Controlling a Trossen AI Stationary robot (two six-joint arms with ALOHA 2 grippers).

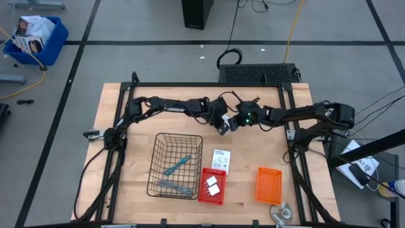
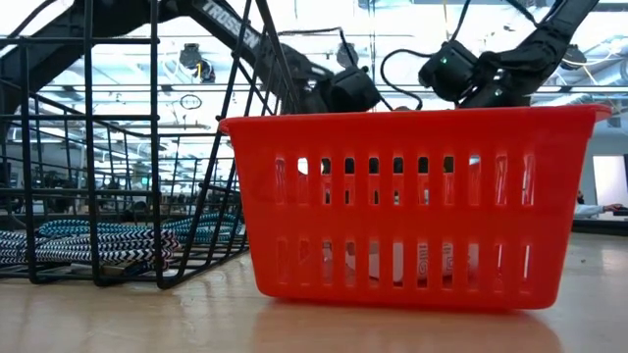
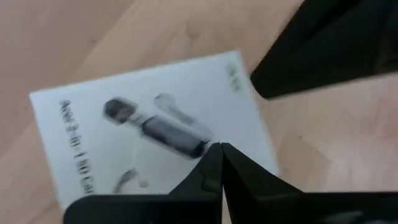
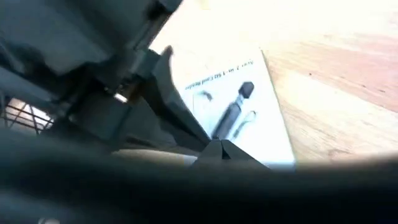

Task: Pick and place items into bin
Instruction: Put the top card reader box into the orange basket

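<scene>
A flat white card (image 1: 221, 159) with print lies on the table between the wire basket and the orange bin. The left wrist view looks down on another white card, and it also shows in the right wrist view (image 4: 242, 106). My left gripper (image 3: 221, 148) is shut and hangs in the air by that other card. My right gripper (image 4: 217, 146) is shut too, close beside the left one (image 1: 223, 126) above the middle of the table's far half. Two teal and grey cord bundles lie in the wire basket (image 1: 158, 142). Two white blocks (image 1: 212, 185) sit in the red bin (image 1: 204, 196).
An empty orange bin (image 1: 268, 185) stands right of the card, and a round silver disc (image 1: 281, 212) lies at the near edge. In the low view the red bin (image 2: 412, 206) fills the front, with the wire basket (image 2: 118, 147) on its left. Bare wood lies around the card.
</scene>
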